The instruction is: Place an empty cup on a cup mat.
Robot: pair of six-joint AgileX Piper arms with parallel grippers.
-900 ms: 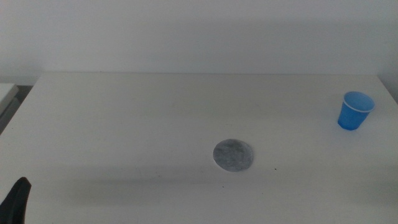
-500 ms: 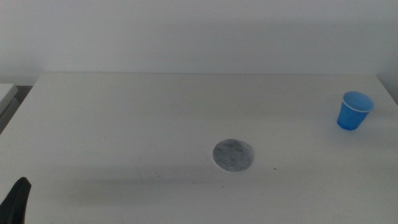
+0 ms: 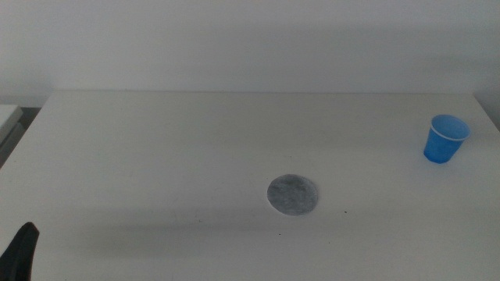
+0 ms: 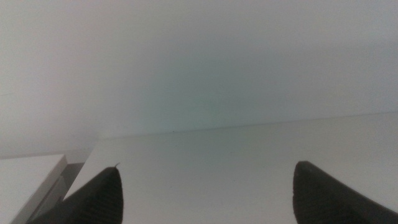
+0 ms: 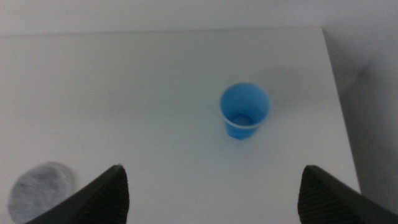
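A small bright blue cup (image 3: pixel 446 138) with a pale rim stands upright and empty near the table's right edge. It also shows in the right wrist view (image 5: pixel 245 111). The round mottled grey cup mat (image 3: pixel 293 194) lies flat near the table's middle, well left of the cup, and shows in the right wrist view (image 5: pixel 40 185). My right gripper (image 5: pixel 214 196) is open, above the table and short of the cup, out of the middle view. My left gripper (image 4: pixel 208 199) is open and empty, waiting at the bottom left corner of the middle view (image 3: pixel 21 251).
The white table (image 3: pixel 172 148) ends close to the right of the cup. A pale ledge (image 3: pixel 8 117) lies off the table's left edge. A plain white wall stands behind.
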